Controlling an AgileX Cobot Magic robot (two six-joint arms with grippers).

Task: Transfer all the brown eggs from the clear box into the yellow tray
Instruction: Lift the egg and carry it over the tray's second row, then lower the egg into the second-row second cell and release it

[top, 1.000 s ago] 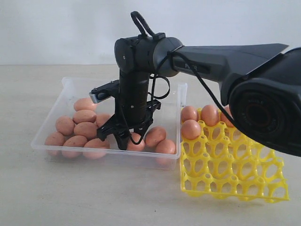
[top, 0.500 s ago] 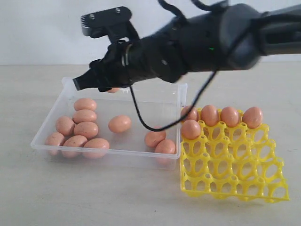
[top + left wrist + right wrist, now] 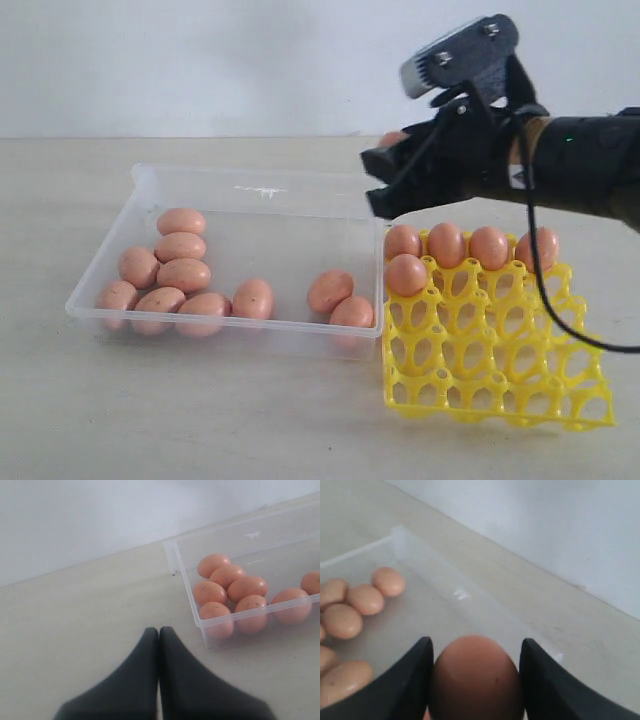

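The clear box point(image 3: 222, 323) holds several brown eggs, a cluster point(image 3: 181, 274) on its left side and a pair point(image 3: 340, 297) at its front right. The yellow tray point(image 3: 500, 385) stands right of the box. It carries a back row of eggs point(image 3: 446, 244) and one egg point(image 3: 407, 275) in the second row. My right gripper point(image 3: 381, 183) hangs in the air above the box's far right corner, next to the tray's back row, shut on a brown egg point(image 3: 476, 680) that fills the gap between its fingers. My left gripper point(image 3: 159, 630) is shut and empty over bare table beside a corner of the box point(image 3: 182, 575).
The right arm's black cable point(image 3: 545, 300) loops down over the tray's right side. Pale tabletop point(image 3: 200, 420) lies in front of the box and tray, and a white wall point(image 3: 250, 60) runs behind the table.
My right gripper rose out of the box with an egg and swung right, to above the box's far right corner. A loose egg rolled toward the box's front wall.
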